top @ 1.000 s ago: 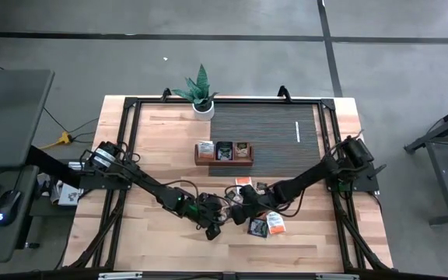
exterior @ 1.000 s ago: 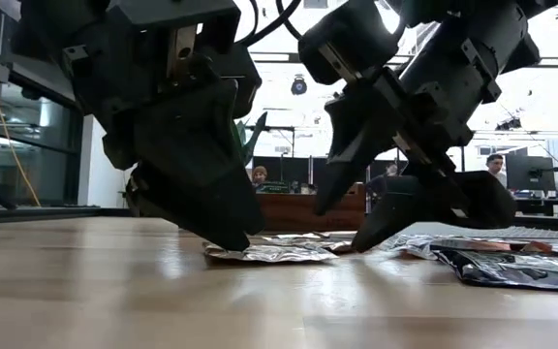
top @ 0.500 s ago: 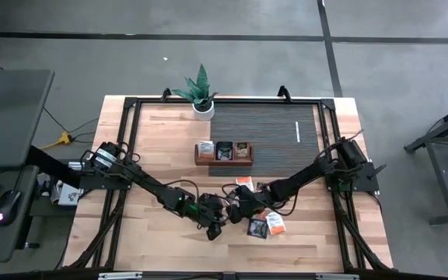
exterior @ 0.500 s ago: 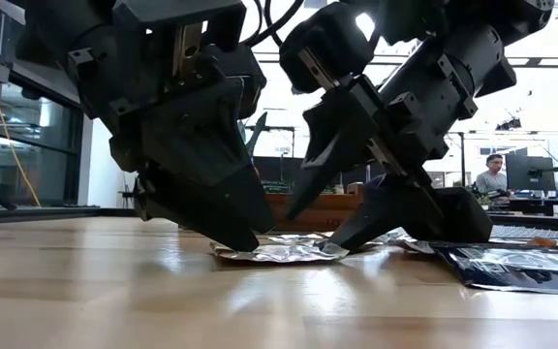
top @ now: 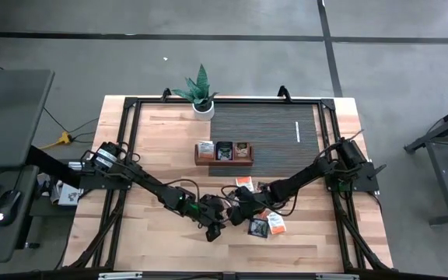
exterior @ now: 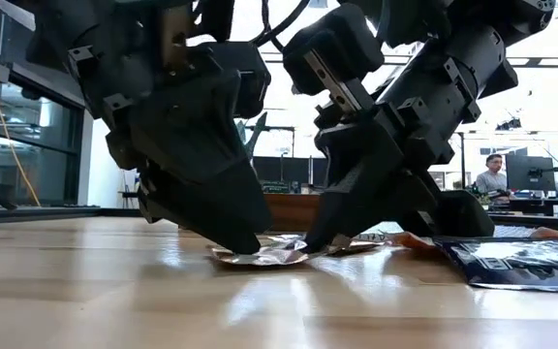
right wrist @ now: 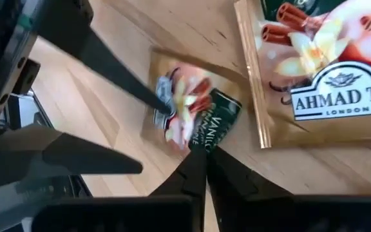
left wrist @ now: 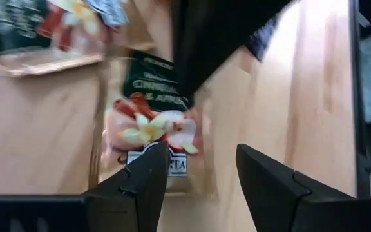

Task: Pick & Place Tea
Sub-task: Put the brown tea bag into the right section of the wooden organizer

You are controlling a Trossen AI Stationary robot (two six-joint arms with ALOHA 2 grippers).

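Near the front edge of the desk (top: pixel 146 132), about midway along it, both grippers meet over one tea sachet (exterior: pixel 260 254) that lies flat on the wood. From the left side, the left gripper (top: pixel 212 227) reaches in with its fingers (left wrist: pixel 143 183) parted, one tip pressing down on the sachet's near edge; in its wrist view the two dark fingers straddle the packet's lower border, which carries a light label and a flower-and-cinnamon picture. Coming from the right side, the right gripper (top: pixel 236 211) has its fingers pinched together (no gap shows between them in its wrist view) at the opposite edge of that same sachet (right wrist: pixel 189 119), where the foil looks slightly lifted in the low view; whether the foil is truly caught between the tips cannot be told. Just beside it toward the right edge lie more sachets: a white-and-orange one (top: pixel 275 222), a dark one (top: pixel 257 227) touching it, and another orange-marked one (top: pixel 243 182) a little farther back. A large sachet with a printed brand label (right wrist: pixel 314 71) fills much of the right wrist view, close to the worked packet. Farther toward the back, near the desk's middle, stands a brown wooden tray (top: pixel 223 161) with a sachet in each of its three compartments, beside a dark ribbed mat (top: pixel 278 132). At the back edge sits a potted plant (top: pixel 201 93).
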